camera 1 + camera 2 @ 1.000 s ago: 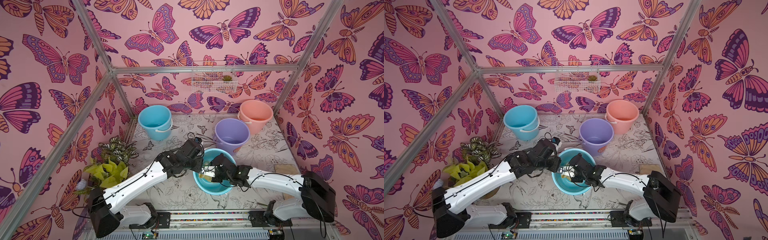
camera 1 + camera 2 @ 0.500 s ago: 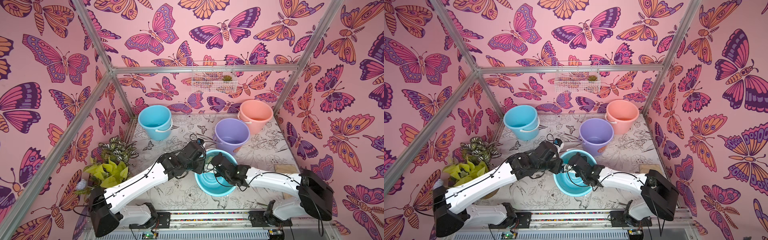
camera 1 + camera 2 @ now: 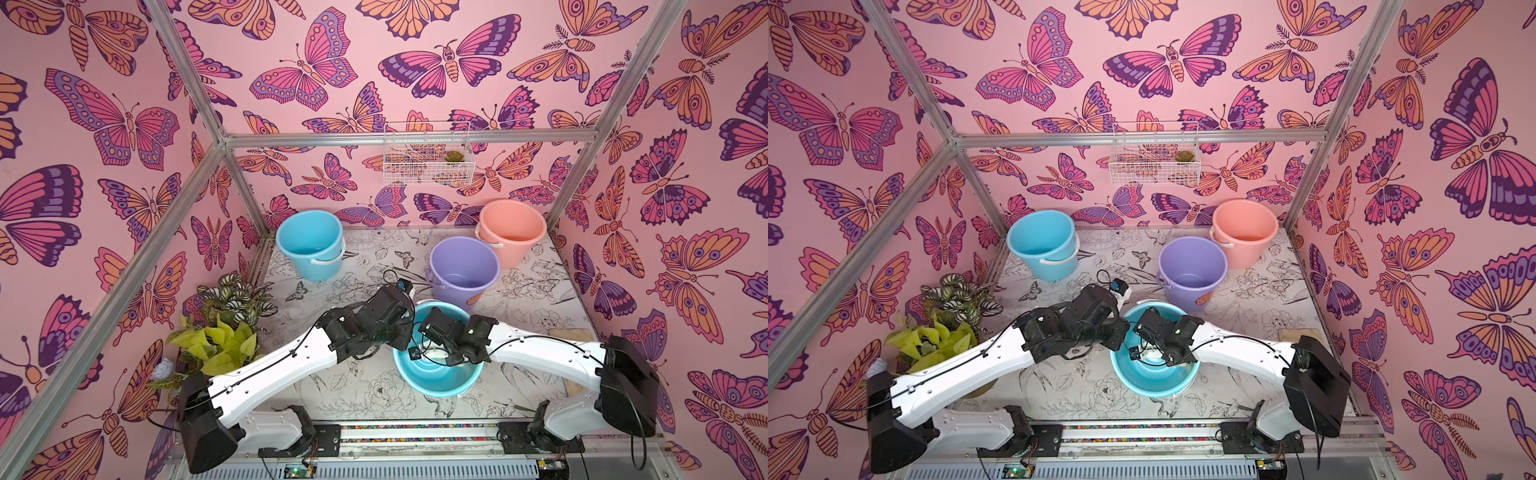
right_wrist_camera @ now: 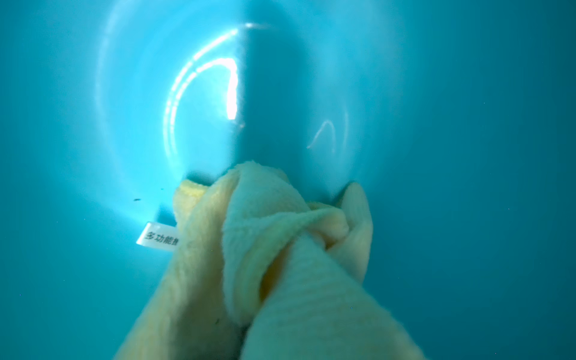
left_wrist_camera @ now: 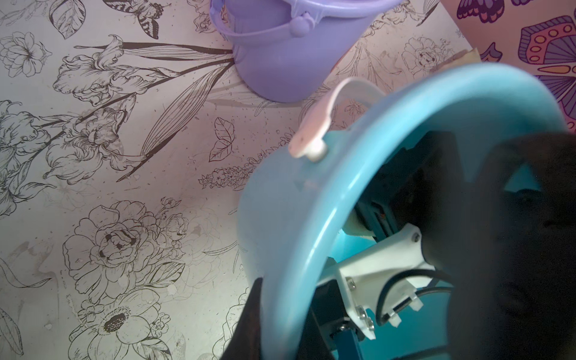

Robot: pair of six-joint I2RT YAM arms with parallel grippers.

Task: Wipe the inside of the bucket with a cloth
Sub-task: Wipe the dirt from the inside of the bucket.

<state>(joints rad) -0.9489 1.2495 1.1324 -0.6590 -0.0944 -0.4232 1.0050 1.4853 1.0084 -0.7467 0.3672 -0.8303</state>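
The lavender bucket (image 3: pixel 463 266) (image 3: pixel 1192 270) (image 5: pixel 290 62) stands upright behind the arms, and neither gripper touches it. In front of it a sky-blue bucket (image 3: pixel 436 388) (image 3: pixel 1154 386) (image 5: pixel 311 249) leans a little. My left gripper (image 3: pixel 406 337) (image 3: pixel 1125 334) (image 5: pixel 274 327) is shut on its rim, one finger outside the wall and one inside. My right gripper (image 3: pixel 436 353) (image 4: pixel 249 327) reaches down into this blue bucket, shut on the pale-yellow cloth (image 4: pixel 265 233) (image 3: pixel 1150 354). The bunched cloth presses against the blue floor and hides the right fingers.
A second sky-blue bucket (image 3: pixel 309 245) stands at the back left and a salmon-pink bucket (image 3: pixel 513 232) at the back right. Potted plants (image 3: pixel 220 328) sit at the left edge. A tan mat (image 3: pixel 571 334) lies by the right wall. A wire basket (image 3: pixel 428 160) hangs on the back wall.
My right gripper has shifted with the cloth inside the front blue bucket. The left gripper has kept its hold on the rim, and the bucket has rocked slightly.
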